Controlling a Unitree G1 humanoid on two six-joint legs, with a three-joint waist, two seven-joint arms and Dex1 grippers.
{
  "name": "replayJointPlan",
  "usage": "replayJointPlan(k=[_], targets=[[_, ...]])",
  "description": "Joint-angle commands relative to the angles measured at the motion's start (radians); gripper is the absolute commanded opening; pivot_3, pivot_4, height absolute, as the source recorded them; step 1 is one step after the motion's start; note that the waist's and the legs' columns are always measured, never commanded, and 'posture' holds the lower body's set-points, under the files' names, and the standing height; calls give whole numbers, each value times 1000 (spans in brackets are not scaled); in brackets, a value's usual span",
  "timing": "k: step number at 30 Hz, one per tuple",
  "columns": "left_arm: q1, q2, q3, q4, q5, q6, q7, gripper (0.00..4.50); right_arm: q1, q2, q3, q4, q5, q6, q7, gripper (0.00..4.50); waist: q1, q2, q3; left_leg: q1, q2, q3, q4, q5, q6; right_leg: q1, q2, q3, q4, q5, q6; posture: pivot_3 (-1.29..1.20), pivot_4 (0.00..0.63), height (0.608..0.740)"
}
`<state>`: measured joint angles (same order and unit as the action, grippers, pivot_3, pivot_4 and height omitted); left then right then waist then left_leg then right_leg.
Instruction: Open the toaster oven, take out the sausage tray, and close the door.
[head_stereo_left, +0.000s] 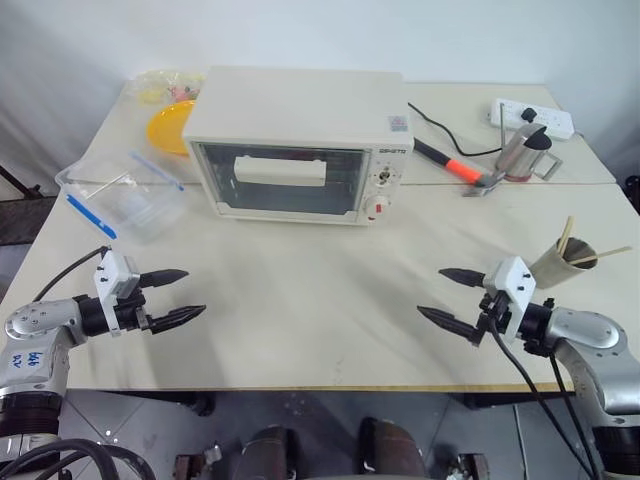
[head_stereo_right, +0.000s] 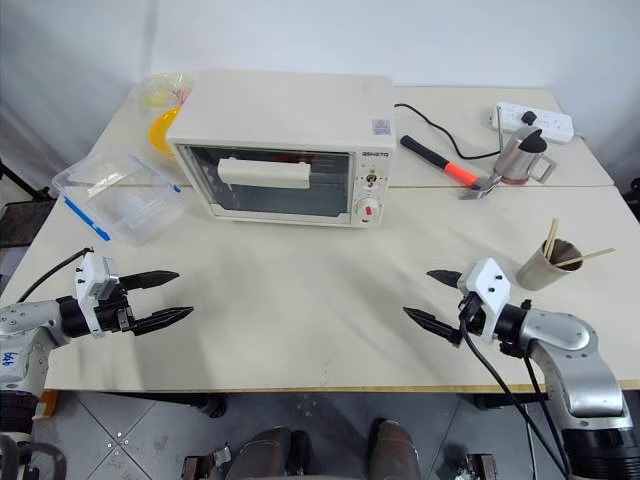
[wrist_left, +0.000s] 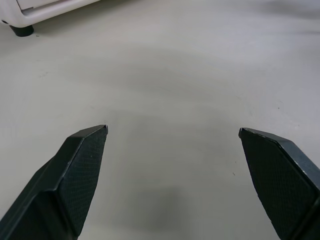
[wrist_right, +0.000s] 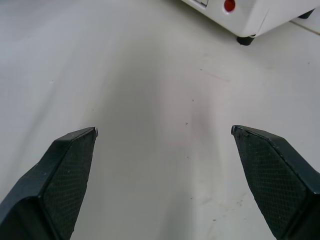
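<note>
The pale rectangular worktop (head_stereo_left: 330, 300) carries all items. The large cream-white boxy toaster oven (head_stereo_left: 300, 120) stands at 12 o'clock from the robot, towards the far side, with its control panel and red knob (head_stereo_left: 377, 209) at the right end. Its door (head_stereo_left: 280, 178), a wide clear glass panel in a cream-white frame, is shut; the horizontal white bar handle (head_stereo_left: 281, 171) runs across the upper part of the glass. The sausage tray cannot be made out through the glass and is presumably inside.

The left gripper (head_stereo_left: 172, 297) hovers at 8 o'clock of the oven and the right gripper (head_stereo_left: 450, 297) at 4 o'clock, both near the worktop's front edge, well apart from the oven. Both sets of jaws stand wide open and hold nothing.

Step in hand: opening the door. Recommended procedure:
- Bring one gripper to the middle of the handle, jaws spanning the bar.
- Close fully before pulling.
- Presumably the door hinges at its lower edge; follow its arc outward and down rather than pulling straight.
- Watch that the oven does not slide forward.
</note>
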<state>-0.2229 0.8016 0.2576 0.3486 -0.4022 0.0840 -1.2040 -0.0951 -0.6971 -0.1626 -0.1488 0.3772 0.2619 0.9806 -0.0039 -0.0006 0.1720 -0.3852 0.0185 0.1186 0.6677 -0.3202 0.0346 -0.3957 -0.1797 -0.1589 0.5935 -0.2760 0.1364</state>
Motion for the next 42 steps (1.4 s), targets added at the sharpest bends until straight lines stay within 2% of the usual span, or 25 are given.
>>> replayJointPlan(k=[1,7,14,20,26,33,42], targets=[[15,24,33,-16,-4,-31,-6,4471,-15,-23,2,-6,4,-15,21,4500,0,0,0,0,0,0,0,0,0,0,0,0,0,0,0,0,150,740],[3,6,54,-35,-3,-6,102,4471,-101,-25,58,-34,18,84,20,4500,-2,0,0,0,1,0,1,0,0,0,0,0,0,0,0,0,150,740],[-18,-25,82,-94,-81,48,113,4471,-355,61,199,-1,49,206,46,4500,-5,0,0,0,3,0,2,0,0,-1,0,0,2,0,0,0,150,740],[-20,-53,130,-102,-128,4,103,4471,-627,189,297,210,-16,158,66,4500,-23,0,0,-1,1,-1,3,0,0,-1,0,0,5,0,0,0,150,740],[34,-94,214,-178,-189,-4,135,4471,-905,339,327,548,-90,-13,95,4500,-41,-1,1,-1,-1,-1,3,0,-1,-2,0,-1,7,0,0,0,150,740],[104,-91,267,-245,-217,16,175,4471,-1020,421,319,669,-91,-107,175,4500,-53,-1,1,0,0,-3,3,0,-1,-3,-1,-1,11,0,0,0,150,740],[121,-67,322,-262,-238,59,205,4471,-944,426,360,470,-52,-20,283,4500,-71,-1,1,-1,3,0,1,-1,-3,-8,0,0,13,0,0,0,150,740]])
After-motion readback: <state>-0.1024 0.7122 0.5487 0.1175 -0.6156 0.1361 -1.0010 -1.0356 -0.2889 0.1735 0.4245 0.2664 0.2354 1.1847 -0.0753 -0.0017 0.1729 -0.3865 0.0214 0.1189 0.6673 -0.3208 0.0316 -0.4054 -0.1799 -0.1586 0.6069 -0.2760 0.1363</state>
